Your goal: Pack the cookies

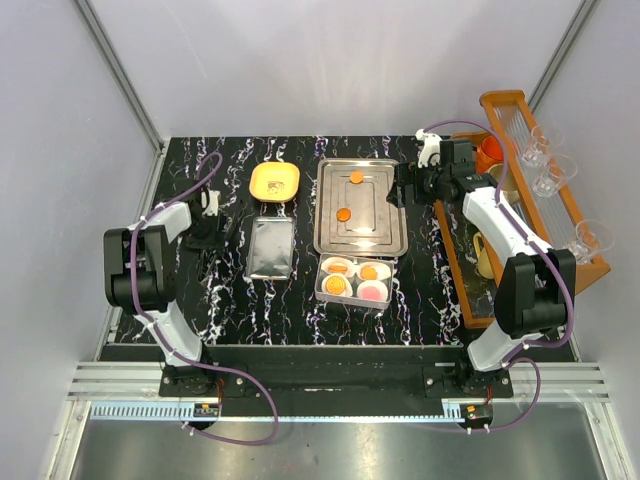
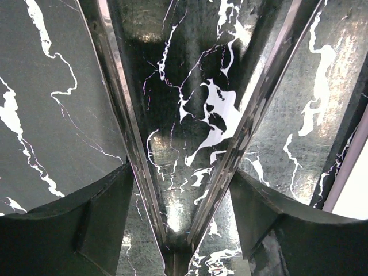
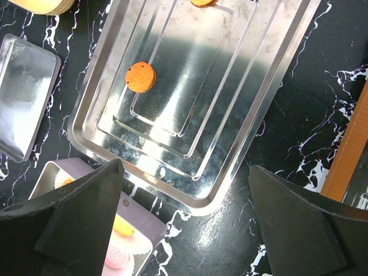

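Note:
Two orange cookies (image 1: 356,177) (image 1: 344,213) lie in the steel tray (image 1: 388,238). Just in front of it stands a box (image 1: 322,291) with paper cups; three hold orange cookies (image 1: 336,285) and one holds a pink cookie (image 1: 372,291). My right gripper (image 1: 400,190) is open and empty above the tray's right side. In the right wrist view my gripper (image 3: 185,172) hangs over the tray's corner (image 3: 201,204), with a cookie (image 3: 141,77) beyond it and the pink cookie (image 3: 118,257) at the bottom left. My left gripper (image 1: 205,237) rests low at the left. Its fingers (image 2: 86,218) sit against shiny metal tongs (image 2: 253,109).
A yellow square dish (image 1: 274,181) stands at the back, with a steel lid (image 1: 270,248) lying flat in front of it. A wooden tray (image 1: 570,215) with glasses and cups runs along the right edge, close behind my right arm.

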You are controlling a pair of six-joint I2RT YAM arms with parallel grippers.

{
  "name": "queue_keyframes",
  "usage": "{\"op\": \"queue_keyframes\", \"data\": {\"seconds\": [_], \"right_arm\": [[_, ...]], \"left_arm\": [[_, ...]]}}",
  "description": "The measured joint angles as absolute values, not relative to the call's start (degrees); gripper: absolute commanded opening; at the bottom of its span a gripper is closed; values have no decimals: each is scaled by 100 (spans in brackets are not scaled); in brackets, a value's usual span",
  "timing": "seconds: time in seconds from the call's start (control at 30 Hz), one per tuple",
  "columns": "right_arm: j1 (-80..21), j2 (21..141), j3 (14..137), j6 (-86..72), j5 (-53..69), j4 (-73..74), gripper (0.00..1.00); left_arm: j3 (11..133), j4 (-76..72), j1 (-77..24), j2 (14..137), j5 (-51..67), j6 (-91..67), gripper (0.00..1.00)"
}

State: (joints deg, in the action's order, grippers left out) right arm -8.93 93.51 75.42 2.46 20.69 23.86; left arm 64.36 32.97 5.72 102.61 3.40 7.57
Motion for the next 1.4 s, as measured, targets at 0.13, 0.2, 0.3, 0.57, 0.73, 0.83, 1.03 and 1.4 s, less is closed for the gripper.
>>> {"op": "queue_keyframes", "data": {"seconds": [0.13, 0.2, 0.3, 0.57, 0.73, 0.83, 1.03, 1.4], "right_arm": [[-893, 9351, 7542, 246, 2069, 2386, 100], [-893, 9351, 7542, 246, 2071, 2386, 100], [-893, 9351, 7542, 246, 2071, 2386, 100], [-893, 9351, 7542, 246, 2073, 2383, 100], [-893, 9351, 7542, 246, 2086, 2383, 100], [-893, 9351, 7533, 246, 2128, 2383, 100], [-943, 9351, 7524, 246, 2202, 2383, 100], [-1194, 9428, 7686, 272, 2200, 2456, 100]], "left_arm": [[6436, 3299, 587, 10261, 340, 768, 77], [6436, 3295, 596, 10250, 340, 768, 77], [6431, 3293, 596, 10149, 344, 768, 79], [6423, 3247, 596, 9443, 410, 753, 80], [6423, 3249, 596, 9052, 495, 698, 81], [6423, 3256, 596, 8809, 672, 655, 80], [6423, 3251, 482, 8436, 1140, 591, 80], [6425, 3308, -760, 8379, 1398, 593, 76]]}}
